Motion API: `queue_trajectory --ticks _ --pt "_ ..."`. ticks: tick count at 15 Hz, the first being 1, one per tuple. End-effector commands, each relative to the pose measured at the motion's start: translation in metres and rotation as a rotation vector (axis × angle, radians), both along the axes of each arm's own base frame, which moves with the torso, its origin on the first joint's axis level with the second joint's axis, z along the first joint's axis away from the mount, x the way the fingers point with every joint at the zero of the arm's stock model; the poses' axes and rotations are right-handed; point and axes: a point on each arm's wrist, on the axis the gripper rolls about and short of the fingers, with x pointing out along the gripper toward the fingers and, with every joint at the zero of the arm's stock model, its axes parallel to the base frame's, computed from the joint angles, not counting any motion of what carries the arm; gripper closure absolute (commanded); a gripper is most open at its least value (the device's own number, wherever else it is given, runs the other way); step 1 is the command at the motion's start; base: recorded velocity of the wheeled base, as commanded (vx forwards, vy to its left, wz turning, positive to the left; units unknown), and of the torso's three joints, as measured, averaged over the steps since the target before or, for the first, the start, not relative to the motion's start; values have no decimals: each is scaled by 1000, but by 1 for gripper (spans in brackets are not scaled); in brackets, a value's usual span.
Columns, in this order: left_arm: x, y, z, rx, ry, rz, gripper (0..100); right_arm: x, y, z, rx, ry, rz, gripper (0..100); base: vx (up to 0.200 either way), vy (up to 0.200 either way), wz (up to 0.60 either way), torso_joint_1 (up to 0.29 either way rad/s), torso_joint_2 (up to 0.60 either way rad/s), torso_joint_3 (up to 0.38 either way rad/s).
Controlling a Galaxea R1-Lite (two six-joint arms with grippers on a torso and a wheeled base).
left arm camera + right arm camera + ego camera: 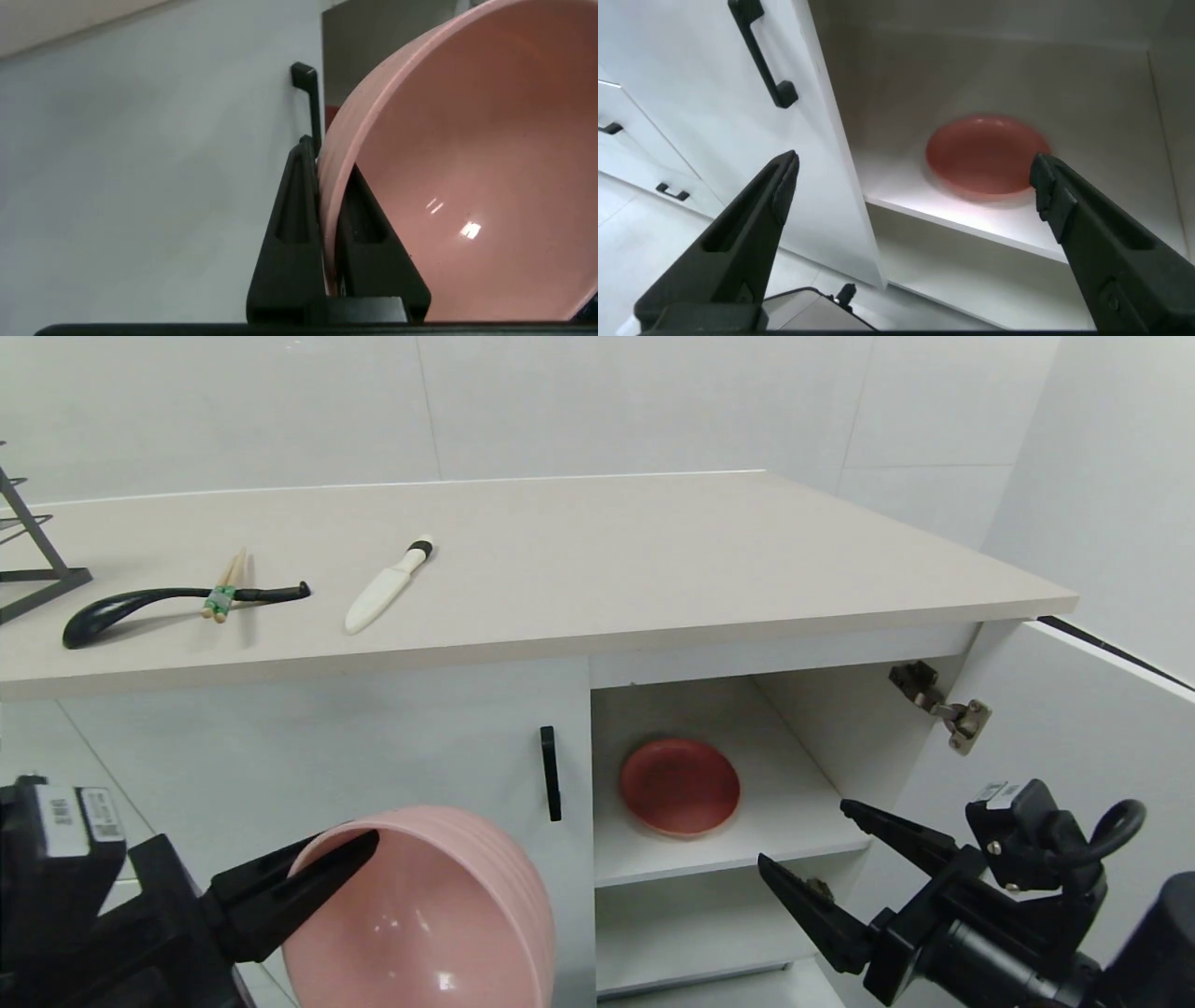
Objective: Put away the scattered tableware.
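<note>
My left gripper (350, 845) is shut on the rim of a pink bowl (439, 919), held low in front of the closed left cabinet door; the wrist view shows the bowl (467, 168) pinched between the fingers (294, 224). My right gripper (812, 845) stands open with nothing in it, just in front of the open cabinet, facing a red plate (680, 787) on the upper shelf (985, 154). On the countertop lie a black ladle (140, 604), chopsticks (224, 586) across it, and a white knife (387, 586).
The right cabinet door (1046, 737) hangs open at the right. The closed left door has a black handle (550, 773). A lower shelf (691, 933) sits beneath the plate. A dark rack (28, 560) stands at the counter's far left.
</note>
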Motion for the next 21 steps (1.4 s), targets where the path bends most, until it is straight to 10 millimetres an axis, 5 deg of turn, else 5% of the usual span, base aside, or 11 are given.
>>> queue_trajectory --ticks 1,5,21 --pt "15 -13 -8 106 13 -22 100 0 0 1 3 -3 1 0 0 0 0 0 0 0" --pt "32 -27 -13 169 11 -29 100 0 0 1 4 -4 -1 0 0 0 0 0 0 0" --pt "90 -139 -51 181 -110 19 100 0 0 1 3 -3 -1 0 0 0 0 0 0 0"
